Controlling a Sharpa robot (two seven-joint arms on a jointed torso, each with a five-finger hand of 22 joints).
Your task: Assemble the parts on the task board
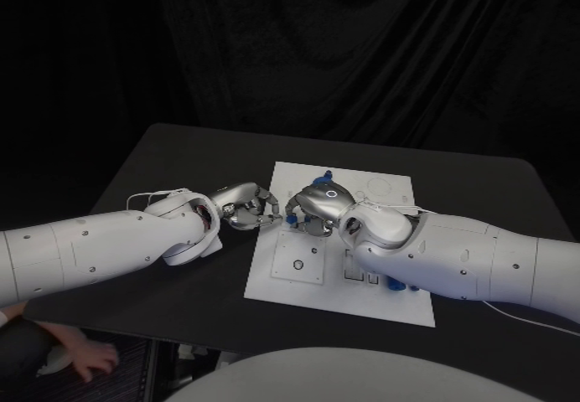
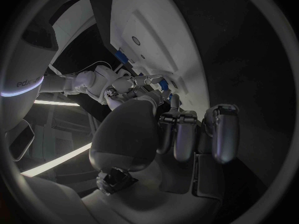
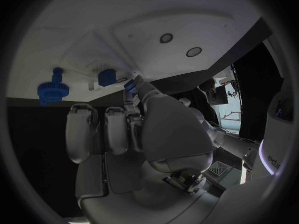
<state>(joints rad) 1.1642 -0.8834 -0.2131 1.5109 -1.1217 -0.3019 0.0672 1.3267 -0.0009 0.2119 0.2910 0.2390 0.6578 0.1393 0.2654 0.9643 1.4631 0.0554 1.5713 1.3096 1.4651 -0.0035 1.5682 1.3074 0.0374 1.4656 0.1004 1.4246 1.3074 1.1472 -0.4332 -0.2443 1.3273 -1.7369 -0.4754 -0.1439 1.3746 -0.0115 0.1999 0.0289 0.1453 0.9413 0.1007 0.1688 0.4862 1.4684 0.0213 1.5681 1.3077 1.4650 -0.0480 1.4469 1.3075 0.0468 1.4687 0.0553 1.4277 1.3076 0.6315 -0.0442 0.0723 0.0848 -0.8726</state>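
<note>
The white flat task board (image 1: 317,285) lies in the middle of the black table (image 1: 181,159). Both silver hands meet at its left edge. The right hand (image 1: 317,208) pinches a small blue part (image 3: 130,86). For the left hand (image 1: 245,206), I cannot tell. A blue gear-shaped part (image 3: 48,90) stands on the board.

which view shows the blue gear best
The right wrist view: the gear sits clear on the board, teeth and stem visible, nothing in front of it. The head view gives a small blue bit behind the right robot hand, possibly the gear. In the left wrist view I cannot pick it out.
</note>
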